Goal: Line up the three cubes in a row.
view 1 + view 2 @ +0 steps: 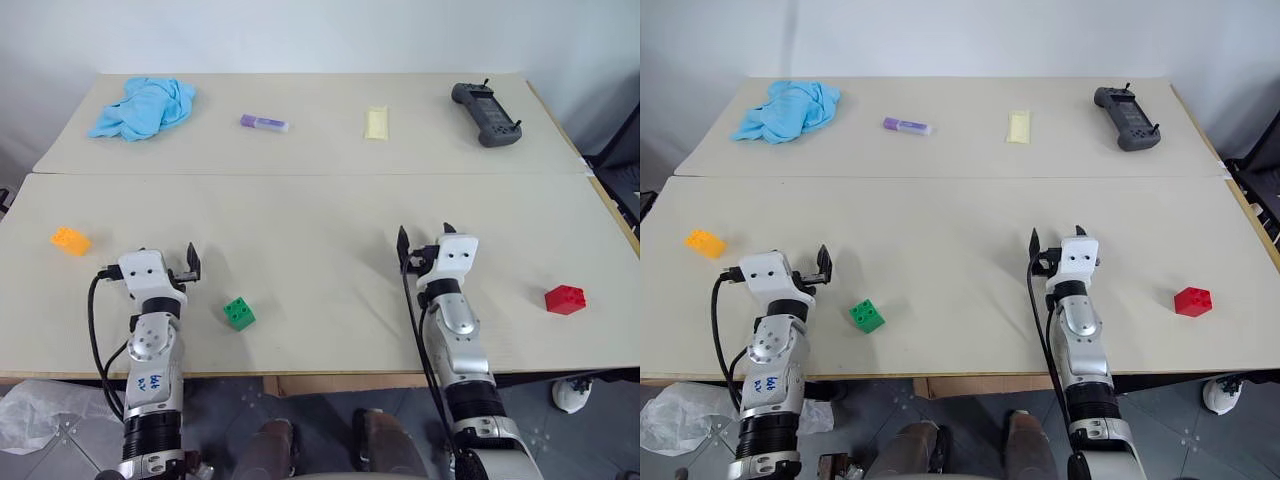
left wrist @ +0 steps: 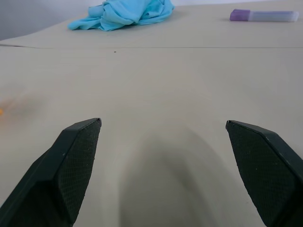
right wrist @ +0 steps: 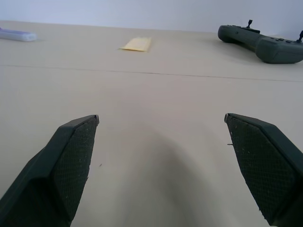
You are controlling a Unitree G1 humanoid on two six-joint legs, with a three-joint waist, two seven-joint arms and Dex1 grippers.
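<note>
Both forearms are stretched forward, low over the near table (image 1: 320, 215), roughly parallel. The left claw (image 1: 165, 268) is spread wide and nothing is held in it; its black fingers (image 2: 75, 156) are wedge-shaped with a finely dimpled pad surface. The right claw (image 1: 428, 245) is likewise wide and empty.

The three studded plastic cubes are scattered well apart on the matte, pale beige tabletop. The orange-yellow cube (image 1: 70, 240) is seen near the left edge, beyond the left claw. The green cube (image 1: 239, 313) is found just right of the left forearm. The red cube (image 1: 565, 299) is placed far right of the right arm.

A crumpled blue cloth (image 1: 145, 107), a flat purple bar (image 1: 264, 123), a pale yellow bar (image 1: 376, 123) and a dark grey controller (image 1: 486, 113) are set on the far table.
</note>
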